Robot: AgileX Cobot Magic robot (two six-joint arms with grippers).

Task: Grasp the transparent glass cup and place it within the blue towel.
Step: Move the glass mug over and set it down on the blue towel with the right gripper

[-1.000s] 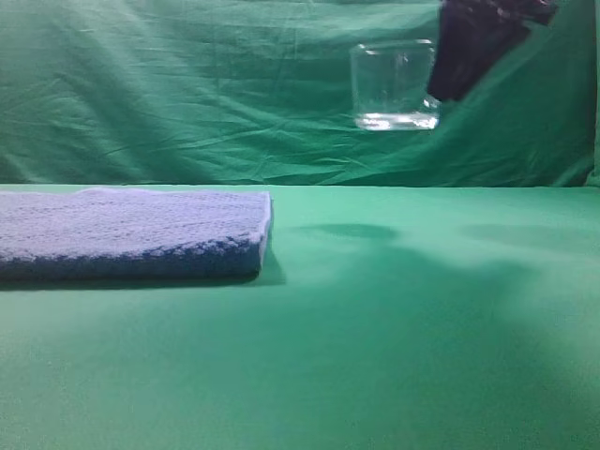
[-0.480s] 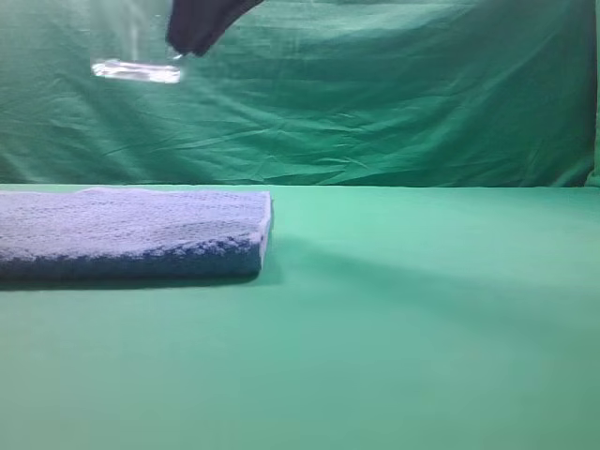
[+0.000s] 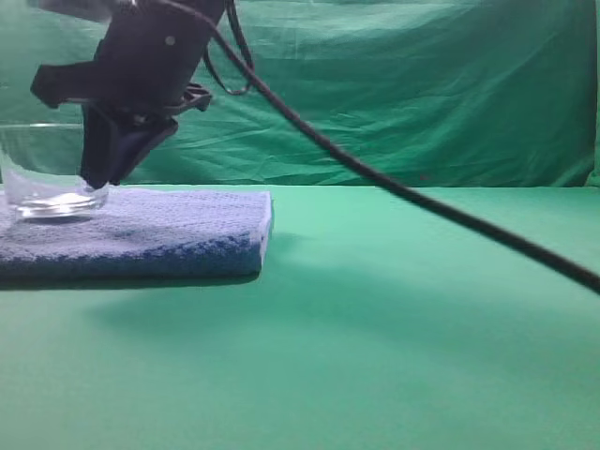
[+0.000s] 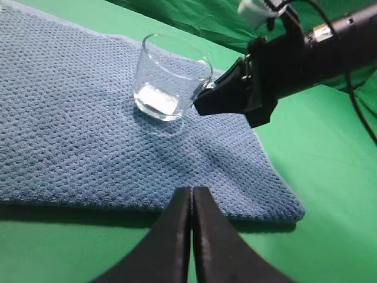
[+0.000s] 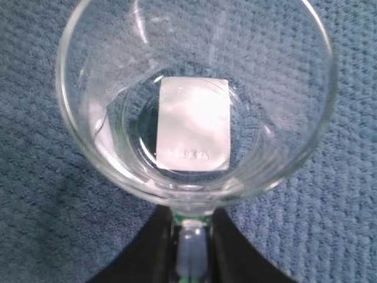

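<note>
The transparent glass cup (image 3: pixel 52 173) is held slightly tilted just above the blue towel (image 3: pixel 178 230) at the far left of the exterior view. My right gripper (image 3: pixel 98 178) has reached across and is shut on the cup's handle. In the left wrist view the cup (image 4: pixel 168 79) hangs just above the towel (image 4: pixel 70 141) with the right gripper (image 4: pixel 203 94) clamped at its right side. In the right wrist view I look down into the cup (image 5: pixel 194 100); the jaws (image 5: pixel 191 242) pinch its handle over the towel (image 5: pixel 330 224). My left gripper (image 4: pixel 192 197) is shut and empty, just before the towel's near edge.
A green cloth covers the table (image 3: pixel 394 356) and hangs as a backdrop (image 3: pixel 422 94). The right arm's black cable (image 3: pixel 422 202) sags diagonally across the exterior view from upper left to right edge.
My right gripper has carried the cup from high at the right, leftward over the towel, then down until the cup is just above the towel's left part.
</note>
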